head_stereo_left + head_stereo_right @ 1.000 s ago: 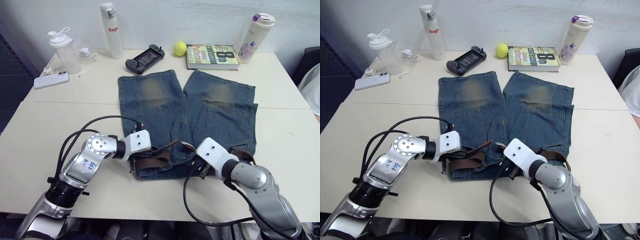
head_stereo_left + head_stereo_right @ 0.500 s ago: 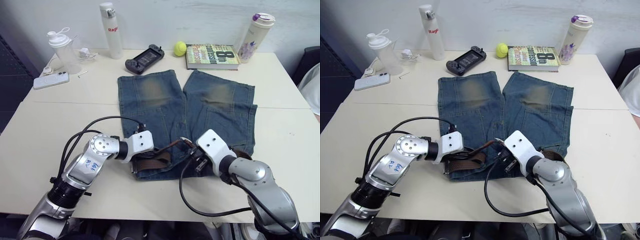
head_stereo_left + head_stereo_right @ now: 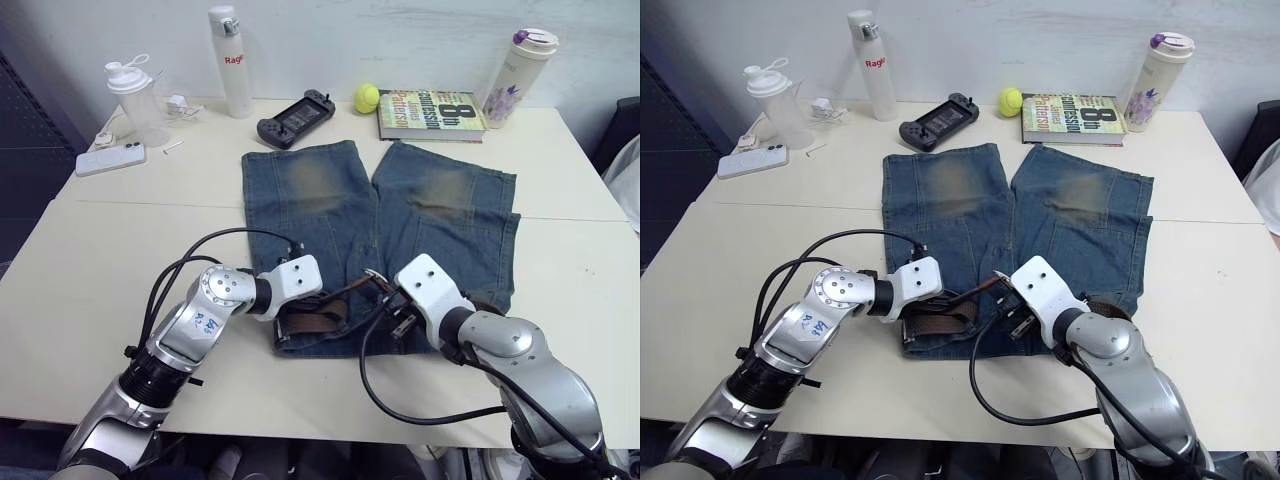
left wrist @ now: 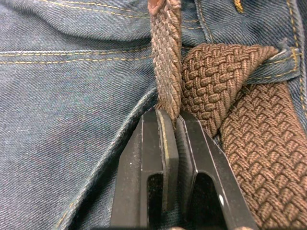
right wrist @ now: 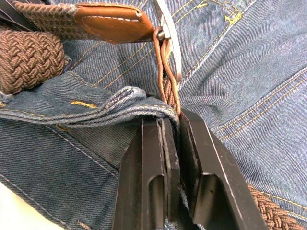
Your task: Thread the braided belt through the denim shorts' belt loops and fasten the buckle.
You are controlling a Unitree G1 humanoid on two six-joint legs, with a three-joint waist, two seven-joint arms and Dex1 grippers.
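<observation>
The denim shorts (image 3: 320, 200) lie flat on the table, waistband toward me. The braided belt (image 3: 310, 322) is bunched in brown folds on the waistband between my grippers. My left gripper (image 4: 168, 115) is shut on a narrow stretch of the belt (image 4: 165, 57), beside a thicker fold passing under a belt loop (image 4: 280, 67). My right gripper (image 5: 172, 120) is shut on the belt just below the buckle (image 5: 168, 28), whose silver frame sits against a tan leather tab (image 5: 115, 21). From the head camera, the left gripper (image 3: 322, 298) and right gripper (image 3: 393, 312) stand close together at the waistband's middle.
Along the far edge stand a shaker bottle (image 3: 133, 95), a white bottle (image 3: 229, 62), a game controller (image 3: 296, 113), a tennis ball (image 3: 366, 97), a book (image 3: 432, 113) and a tumbler (image 3: 510, 75). A phone (image 3: 110, 158) lies at the far left.
My right gripper has drawn a little toward the left one along the waistband, lifting the buckle end. The left gripper keeps its hold. The head view has shifted slightly.
</observation>
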